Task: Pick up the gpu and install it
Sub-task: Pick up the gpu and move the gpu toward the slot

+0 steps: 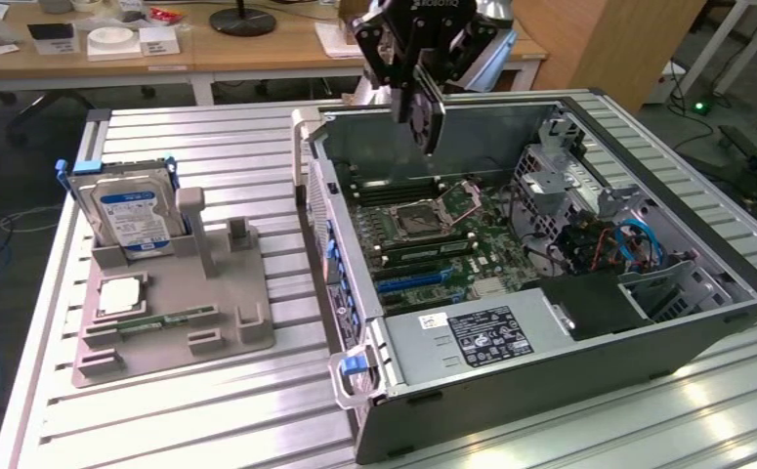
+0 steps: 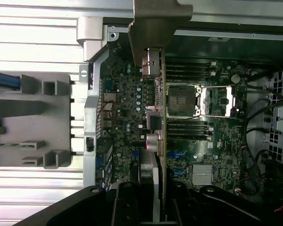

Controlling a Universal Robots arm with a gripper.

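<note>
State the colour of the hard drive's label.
Blue, on the hard drive; best in the exterior view.

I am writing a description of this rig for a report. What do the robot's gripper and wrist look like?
The gripper is black, with white lettering on its body. Its two fingers are matte black, jointed links with rounded edges. Behind it is a silver-grey metal wrist section.

Bright, even room light — glare streaks on the ribbed table [image 1: 697, 415]. Computer case [image 1: 548, 383] interior dim, shadowed, greenish.
</note>
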